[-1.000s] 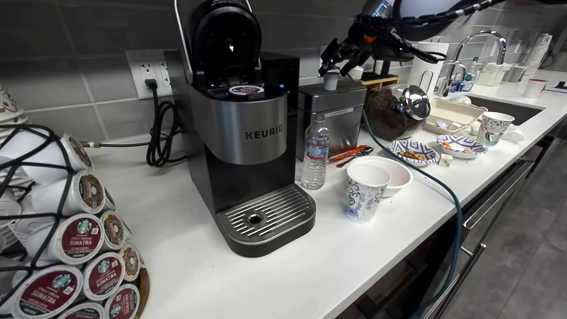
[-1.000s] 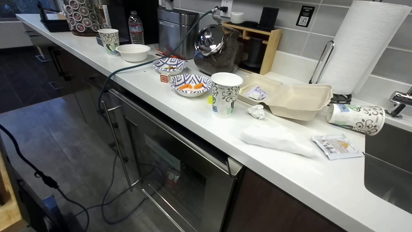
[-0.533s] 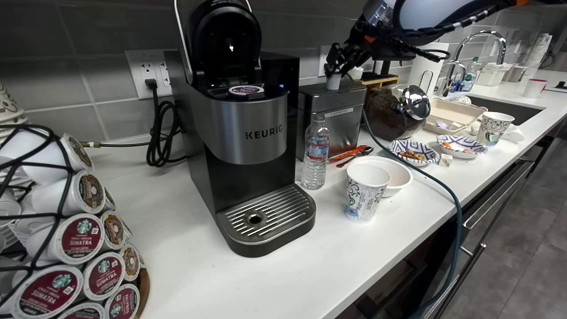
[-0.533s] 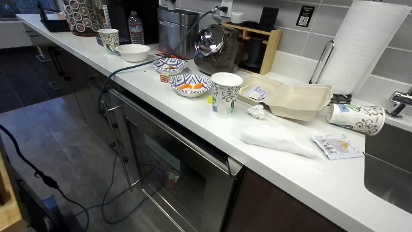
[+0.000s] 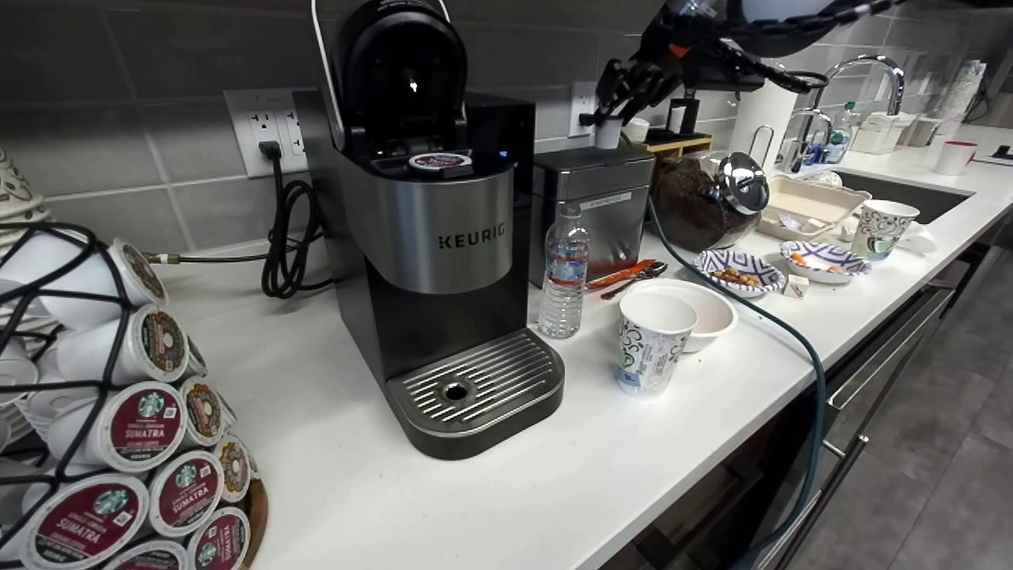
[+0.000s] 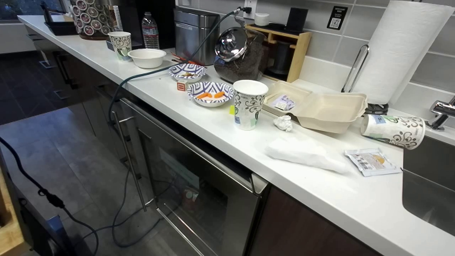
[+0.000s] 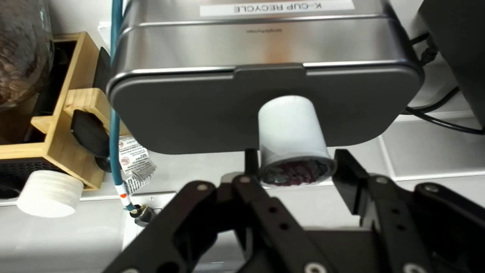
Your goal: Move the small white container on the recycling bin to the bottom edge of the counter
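The small white container [image 7: 290, 127], a cup with torn dark foil on its rim, sits between the black fingertips of my gripper [image 7: 297, 161] in the wrist view. Both fingers press at its rim, so my gripper is shut on it. In an exterior view the container [image 5: 608, 133] hangs tip-down from the gripper [image 5: 606, 117], at or slightly above the dark lid of the recycling bin [image 5: 593, 218]. That bin [image 7: 265, 41] carries a K-cup recycle label. The white counter [image 5: 506, 483] runs along the wall, with its straight front edge towards the floor.
Beside the bin stand a coffee machine [image 5: 443, 229] and a water bottle [image 5: 564, 273]. A paper cup [image 5: 653, 348] and a white bowl [image 5: 716, 317] are nearer the front edge. A blue cable [image 5: 760, 317] crosses the counter. Close by lies a jar [image 5: 696, 198].
My fingers have closed on the white container. In an exterior view, gripper and container have shifted right and up, and the container looks raised from the lid.
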You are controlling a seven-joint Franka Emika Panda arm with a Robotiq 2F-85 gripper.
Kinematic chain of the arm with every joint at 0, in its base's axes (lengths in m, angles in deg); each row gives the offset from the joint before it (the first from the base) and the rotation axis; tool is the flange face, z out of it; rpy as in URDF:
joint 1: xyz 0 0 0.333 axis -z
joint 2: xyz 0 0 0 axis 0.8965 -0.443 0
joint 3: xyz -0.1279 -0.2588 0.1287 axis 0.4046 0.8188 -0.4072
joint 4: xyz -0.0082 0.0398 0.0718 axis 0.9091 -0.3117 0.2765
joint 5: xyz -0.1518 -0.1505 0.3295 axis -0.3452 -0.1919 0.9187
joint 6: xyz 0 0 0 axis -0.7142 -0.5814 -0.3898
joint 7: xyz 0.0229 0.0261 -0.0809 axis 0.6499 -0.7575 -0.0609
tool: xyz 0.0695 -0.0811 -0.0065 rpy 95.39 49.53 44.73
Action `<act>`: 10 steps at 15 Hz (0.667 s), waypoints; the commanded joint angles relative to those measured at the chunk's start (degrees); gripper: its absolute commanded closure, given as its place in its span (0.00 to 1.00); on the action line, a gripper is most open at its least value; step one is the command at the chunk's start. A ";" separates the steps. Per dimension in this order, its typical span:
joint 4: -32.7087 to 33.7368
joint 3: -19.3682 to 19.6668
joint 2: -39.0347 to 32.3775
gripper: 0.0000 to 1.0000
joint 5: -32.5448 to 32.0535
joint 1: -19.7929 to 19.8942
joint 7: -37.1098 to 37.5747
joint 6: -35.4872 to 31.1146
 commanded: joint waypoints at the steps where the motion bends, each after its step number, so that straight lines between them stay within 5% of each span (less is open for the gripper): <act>1: -13.75 -3.47 11.23 0.73 4.71 3.49 -2.92 3.34; 5: -25.66 -2.90 19.07 0.73 6.45 5.86 -1.78 3.89; 10: -41.94 2.09 25.45 0.73 -8.97 9.66 16.38 -4.49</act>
